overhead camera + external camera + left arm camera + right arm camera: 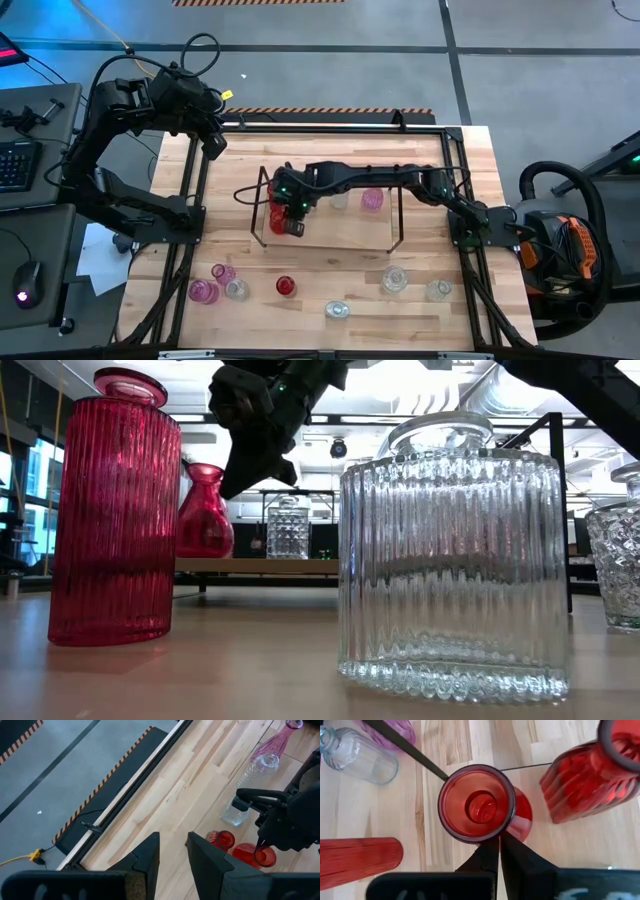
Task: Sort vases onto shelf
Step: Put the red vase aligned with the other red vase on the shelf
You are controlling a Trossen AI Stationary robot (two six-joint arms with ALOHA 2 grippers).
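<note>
Fingers first: on the right gripper (496,851) we see both dark fingers pressed flat together just beside the rim of a flared red vase (479,805), closed on nothing, the vase standing free beside them. We read that as a placement done, with the closed tips hanging beside the neck.

Now from biggest to smallest. We've got the table (330,140), pale wood planks, carrying everything. On it sits the shelf (330,228), a wooden board with thin black wire frames at each end, and the right arm reaches across it to the end nearer the left arm. That's where the reds are gathering: the flared vase, and a ribbed red vase (587,782) close beside it. So colour seems to decide the spot, we'd say. Further along the board stand a clear bottle (340,200) and a pink vase (372,199).

Off the shelf, along the table's front, we count the leftovers: pink vases (205,290), a clear one (237,289), a small red vase (286,286), and three more clear pieces (395,279) to the right. Plenty left to sort.

Over at the back corner, the left gripper (172,851) waits off the board, fingers parted with a narrow gap and nothing between them.
</note>
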